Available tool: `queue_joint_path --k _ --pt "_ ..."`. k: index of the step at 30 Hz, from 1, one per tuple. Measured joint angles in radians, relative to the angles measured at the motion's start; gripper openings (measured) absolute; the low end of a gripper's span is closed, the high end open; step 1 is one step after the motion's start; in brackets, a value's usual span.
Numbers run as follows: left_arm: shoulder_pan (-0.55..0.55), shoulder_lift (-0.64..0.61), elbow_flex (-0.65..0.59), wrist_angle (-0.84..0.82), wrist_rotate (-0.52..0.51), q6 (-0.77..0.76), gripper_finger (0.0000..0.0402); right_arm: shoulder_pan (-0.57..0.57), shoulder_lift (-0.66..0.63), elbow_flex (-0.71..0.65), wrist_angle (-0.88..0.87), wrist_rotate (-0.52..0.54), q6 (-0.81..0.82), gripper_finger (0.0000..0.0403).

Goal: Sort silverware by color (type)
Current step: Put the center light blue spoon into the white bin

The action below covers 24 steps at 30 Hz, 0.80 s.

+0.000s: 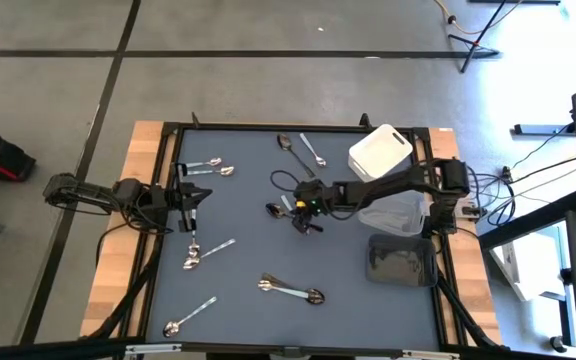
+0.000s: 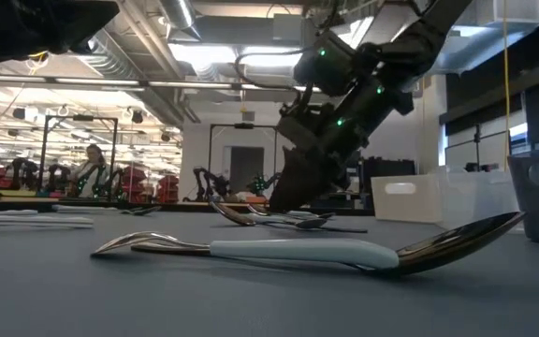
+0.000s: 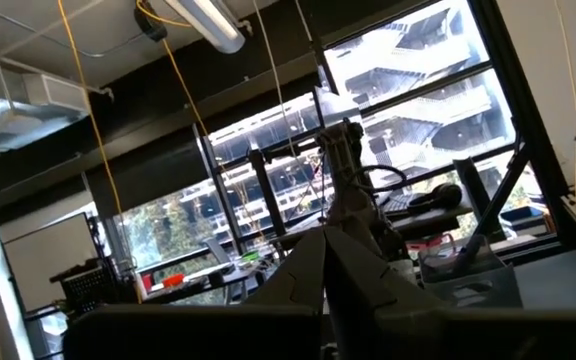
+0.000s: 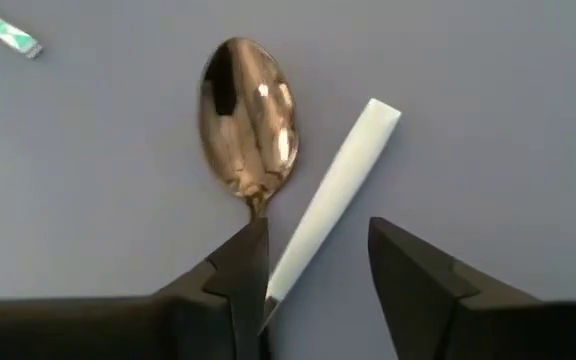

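Several small spoons lie flat on the blue-grey table mat, some with pale handles. My right gripper is open, low over the table's middle, pointing down. In the right wrist view its fingers stand on either side of a white spoon handle. A shiny spoon bowl lies just beyond them. The low view shows the right gripper down at a small pile of spoons. My left gripper is shut and empty near the table's left edge. My right gripper comes from above with the white handle between its open fingers, the handle slanting across the gap. One finger stands right beside the handle's lower part; whether it touches, I cannot tell. The handle lies on the table.
A white bin, a clear bin and a dark bin stand along the right side. Spoons lie at the far left, far middle, left of centre, near middle and near left.
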Motion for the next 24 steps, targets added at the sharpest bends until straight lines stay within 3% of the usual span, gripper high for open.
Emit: queue_joint_path --k 24 --pt "0.000 0.000 0.000 -0.027 0.000 -0.002 0.0002 -0.001 0.076 0.000 0.063 0.008 -0.001 0.0128"
